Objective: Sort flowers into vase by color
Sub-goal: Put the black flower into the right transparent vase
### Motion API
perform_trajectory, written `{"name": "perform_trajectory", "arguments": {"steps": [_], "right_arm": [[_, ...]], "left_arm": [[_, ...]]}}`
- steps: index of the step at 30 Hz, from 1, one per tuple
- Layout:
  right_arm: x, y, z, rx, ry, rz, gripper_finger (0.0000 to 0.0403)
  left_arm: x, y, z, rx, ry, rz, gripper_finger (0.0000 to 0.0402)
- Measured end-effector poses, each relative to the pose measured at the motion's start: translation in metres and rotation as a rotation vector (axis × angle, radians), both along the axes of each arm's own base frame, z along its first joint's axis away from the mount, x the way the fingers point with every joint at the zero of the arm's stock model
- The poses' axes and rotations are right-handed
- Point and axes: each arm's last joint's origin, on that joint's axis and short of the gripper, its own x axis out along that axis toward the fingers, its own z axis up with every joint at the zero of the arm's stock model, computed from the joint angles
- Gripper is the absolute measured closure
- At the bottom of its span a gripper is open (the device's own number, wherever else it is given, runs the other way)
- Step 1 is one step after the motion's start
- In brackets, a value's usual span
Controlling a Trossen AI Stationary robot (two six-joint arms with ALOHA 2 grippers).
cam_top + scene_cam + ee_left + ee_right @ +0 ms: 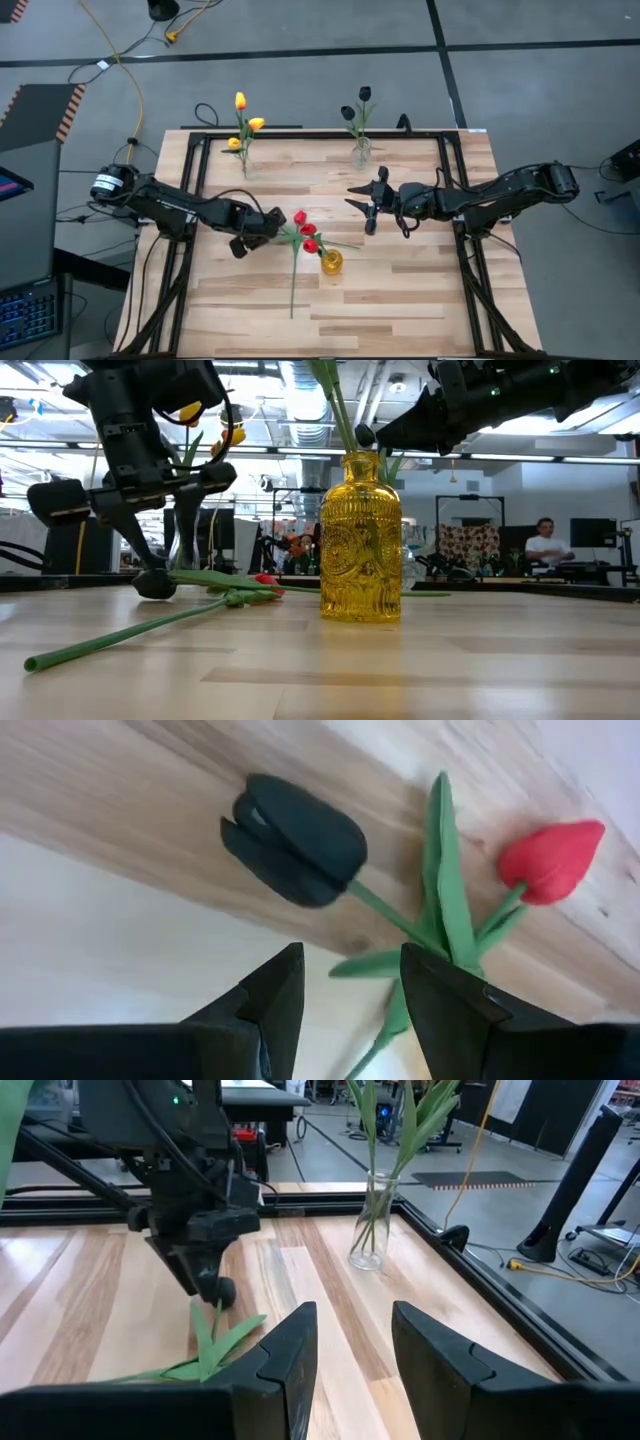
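A black tulip (295,840) and a red tulip (550,860) lie on the wooden table, their stems crossing. My left gripper (350,990) is open and points down just behind the black head (155,582), with a finger on either side of the green stem (385,1025). Other red tulips (310,238) stand with their stems in the yellow glass vase (360,540). My right gripper (355,1335) is open with nothing between its fingers. It hovers level over the table's middle (360,205), beyond the yellow vase.
At the far side, a clear vase (245,165) holds yellow-orange tulips and another clear vase (360,152) holds black tulips. One long stem (292,290) reaches toward the near edge. Black frame rails (190,190) run along the table's sides. A person (545,540) sits in the room beyond.
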Motion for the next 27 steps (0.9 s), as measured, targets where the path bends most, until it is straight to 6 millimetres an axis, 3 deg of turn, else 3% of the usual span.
{"name": "perform_trajectory", "arguments": {"steps": [20, 27], "right_arm": [[0.000, 0.000, -0.001, 0.000, 0.014, -0.001, 0.0246], [-0.001, 0.000, -0.003, 0.000, 0.028, -0.002, 0.0246]], "left_arm": [[0.021, 0.014, -0.027, 0.029, 0.001, 0.031, 0.0249], [0.024, 0.016, -0.028, 0.040, -0.012, 0.002, 0.0284]]}}
